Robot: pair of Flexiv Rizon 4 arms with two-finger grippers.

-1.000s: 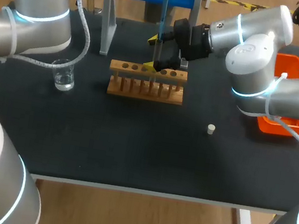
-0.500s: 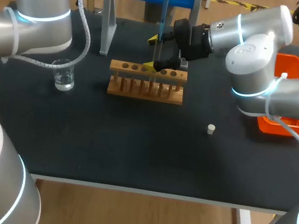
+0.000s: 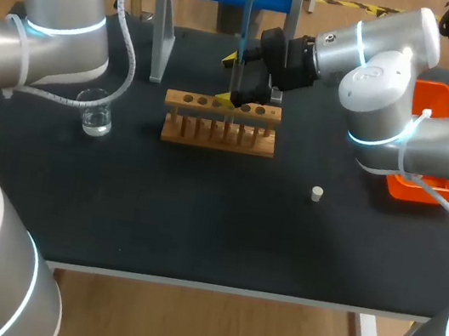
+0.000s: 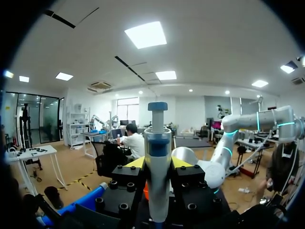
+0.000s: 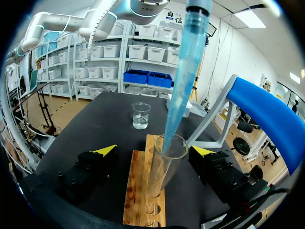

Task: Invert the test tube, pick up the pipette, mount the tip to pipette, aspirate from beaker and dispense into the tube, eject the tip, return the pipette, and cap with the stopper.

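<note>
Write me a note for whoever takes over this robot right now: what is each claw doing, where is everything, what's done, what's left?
Left gripper: shut on the pipette, held upright over the rack.
Right gripper: open, a finger on either side of the tube.
Tube: mouth up in the rack. The tip is mounted, and its end is inside the tube's mouth.
Beaker: on the table beside the rack. Stopper: loose on the table.
Done: tube turned upright, pipette picked up, tip mounted.
Cannot tell: whether any liquid has gone in.
Left: finish dispensing if needed, eject tip, return pipette, cap tube.
</note>
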